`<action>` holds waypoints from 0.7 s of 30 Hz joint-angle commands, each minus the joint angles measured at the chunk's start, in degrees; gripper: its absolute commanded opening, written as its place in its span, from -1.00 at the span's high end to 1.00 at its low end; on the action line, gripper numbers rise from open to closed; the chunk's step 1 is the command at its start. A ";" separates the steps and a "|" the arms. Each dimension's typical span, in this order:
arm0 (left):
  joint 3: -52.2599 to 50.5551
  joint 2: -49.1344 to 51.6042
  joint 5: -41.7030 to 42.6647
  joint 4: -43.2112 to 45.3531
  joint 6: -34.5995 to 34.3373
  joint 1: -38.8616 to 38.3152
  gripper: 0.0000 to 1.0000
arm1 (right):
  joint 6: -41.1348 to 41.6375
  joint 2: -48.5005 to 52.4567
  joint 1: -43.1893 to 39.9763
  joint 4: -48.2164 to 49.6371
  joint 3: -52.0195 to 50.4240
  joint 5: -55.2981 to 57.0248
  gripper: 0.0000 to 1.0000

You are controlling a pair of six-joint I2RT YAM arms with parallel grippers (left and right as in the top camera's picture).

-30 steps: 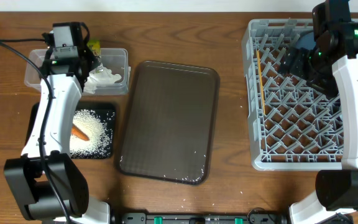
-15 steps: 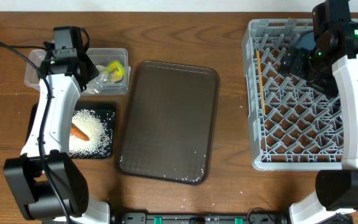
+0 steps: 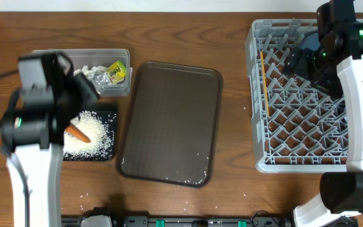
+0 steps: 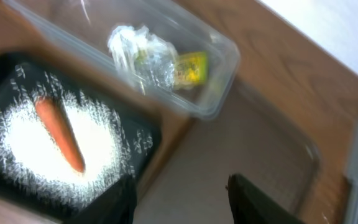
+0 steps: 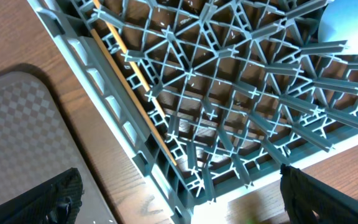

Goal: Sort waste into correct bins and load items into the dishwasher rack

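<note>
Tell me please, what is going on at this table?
It is a clearing-up job. The left gripper hovers with open, empty jaws near the black tray, which holds rice and a carrot. The clear tub holds a tissue and a wrapper. The right gripper, open too, hangs over the rack, where chopsticks lie.

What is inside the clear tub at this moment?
A crumpled white tissue and a yellow-green wrapper lie in the clear tub. Overhead, the left arm covers the tub's left end, so anything lying there cannot be seen.
</note>
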 commanded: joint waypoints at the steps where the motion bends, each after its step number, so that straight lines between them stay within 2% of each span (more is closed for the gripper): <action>1: -3.02 -6.29 6.43 -3.98 0.13 0.13 0.00 | 0.02 0.17 0.42 0.00 -0.17 0.83 -0.98; 7: -16.22 -25.07 11.78 -6.75 -0.17 0.13 -0.02 | 0.02 0.17 0.42 0.00 -0.17 0.83 -0.99; 8: -17.97 -27.96 12.31 -7.91 -0.66 0.13 -0.29 | 0.02 0.17 0.42 0.00 -0.17 0.83 -0.99; 9: -19.56 -30.99 12.37 -9.70 -1.40 0.13 -0.72 | 0.02 0.17 0.42 0.00 -0.17 0.85 -0.99; 14: -21.70 -40.89 12.35 -20.20 -1.81 0.13 -0.80 | 0.02 0.17 0.42 0.00 -0.17 0.85 -0.98; 21: -21.70 -45.75 12.35 -29.49 -1.81 0.13 -0.90 | 0.02 0.17 0.42 0.00 -0.17 0.85 -0.99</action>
